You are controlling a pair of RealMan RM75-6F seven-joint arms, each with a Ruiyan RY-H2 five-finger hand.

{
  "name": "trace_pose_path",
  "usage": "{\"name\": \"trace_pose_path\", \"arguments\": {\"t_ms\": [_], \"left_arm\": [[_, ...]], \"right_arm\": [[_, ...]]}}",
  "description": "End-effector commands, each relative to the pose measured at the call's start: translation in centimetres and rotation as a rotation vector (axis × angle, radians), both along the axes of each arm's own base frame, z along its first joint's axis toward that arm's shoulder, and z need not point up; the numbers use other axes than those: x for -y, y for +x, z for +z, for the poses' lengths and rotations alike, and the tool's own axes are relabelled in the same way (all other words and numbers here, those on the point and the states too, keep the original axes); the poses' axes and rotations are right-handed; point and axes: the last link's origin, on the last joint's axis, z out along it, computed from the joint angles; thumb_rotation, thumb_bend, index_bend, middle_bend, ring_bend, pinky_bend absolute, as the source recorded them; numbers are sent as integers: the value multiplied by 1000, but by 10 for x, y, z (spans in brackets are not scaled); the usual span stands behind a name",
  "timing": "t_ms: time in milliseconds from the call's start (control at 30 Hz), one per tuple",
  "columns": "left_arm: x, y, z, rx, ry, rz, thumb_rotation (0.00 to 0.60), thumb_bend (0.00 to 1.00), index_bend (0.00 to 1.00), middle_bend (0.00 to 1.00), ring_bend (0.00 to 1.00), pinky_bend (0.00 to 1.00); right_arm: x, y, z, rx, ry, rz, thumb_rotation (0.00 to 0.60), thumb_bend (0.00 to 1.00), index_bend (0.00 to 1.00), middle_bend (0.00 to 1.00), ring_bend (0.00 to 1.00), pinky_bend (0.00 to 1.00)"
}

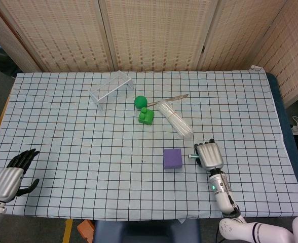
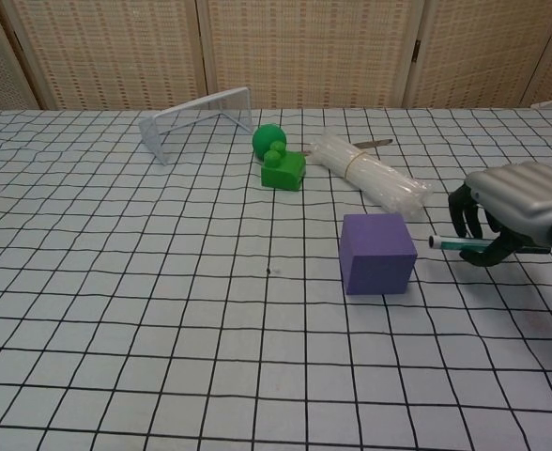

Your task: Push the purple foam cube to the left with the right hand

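The purple foam cube (image 1: 173, 158) (image 2: 377, 253) sits on the checked cloth, a little right of the middle. My right hand (image 1: 209, 155) (image 2: 513, 209) hovers just to the cube's right, a short gap away, with its fingers curled around a green and white pen (image 2: 462, 242) whose tip points at the cube. My left hand (image 1: 10, 177) hovers over the near left corner of the table, fingers apart and holding nothing; only the head view shows it.
A bundle of clear tubes (image 1: 175, 119) (image 2: 372, 177) lies behind the cube, with a knife (image 1: 170, 98) beyond it. A green ball (image 1: 140, 102) and green brick (image 1: 146, 116) (image 2: 283, 169) stand further left. A clear rack (image 1: 111, 88) (image 2: 197, 121) is at the back left.
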Motion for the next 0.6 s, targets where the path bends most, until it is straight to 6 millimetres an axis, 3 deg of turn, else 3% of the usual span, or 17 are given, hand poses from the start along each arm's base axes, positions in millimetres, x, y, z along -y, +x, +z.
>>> {"name": "trace_pose_path", "arguments": {"t_ms": [33, 600], "left_arm": [[0, 0, 1, 0, 2, 1, 600, 381, 0, 0, 0, 116], [0, -1, 3, 9, 7, -1, 600, 381, 0, 0, 0, 116]], "right_arm": [[1, 9, -7, 4, 24, 15, 600, 403, 971, 761, 519, 334], [6, 51, -31, 32, 100, 70, 600, 403, 969, 761, 519, 334]]}}
